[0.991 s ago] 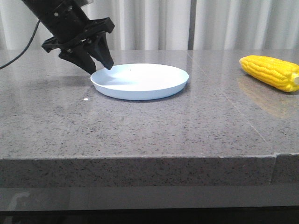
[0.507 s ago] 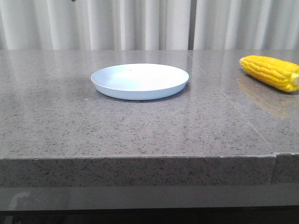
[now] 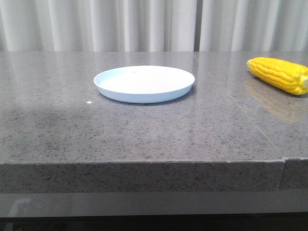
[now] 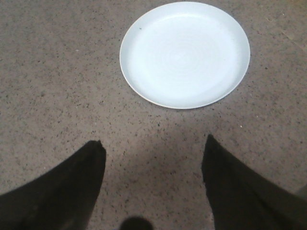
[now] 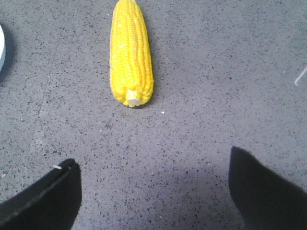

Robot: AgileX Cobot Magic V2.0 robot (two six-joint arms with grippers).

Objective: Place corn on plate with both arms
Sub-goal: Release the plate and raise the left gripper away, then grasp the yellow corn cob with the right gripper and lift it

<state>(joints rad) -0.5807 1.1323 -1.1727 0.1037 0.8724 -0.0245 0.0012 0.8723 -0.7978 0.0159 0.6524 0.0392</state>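
At counter [image 3: 144, 139] centre-left, the plate [image 3: 144, 83] sits empty, left pincer [image 4: 151, 153] partly open above it. Far right, well apart from the plate, the corn [image 3: 280, 74] lies untouched; right pincer [image 5: 153, 165] wide, holding nothing. Judgement: descend square across the cob's middle.

You are looking at a staged test space: a speckled grey stone counter [image 3: 144, 134] backed by plain white pleated curtains [image 3: 120, 24], nothing homely around.

yellow corn [image 3: 280, 74] lies on its side, well apart from empty white plate [image 3: 144, 83].
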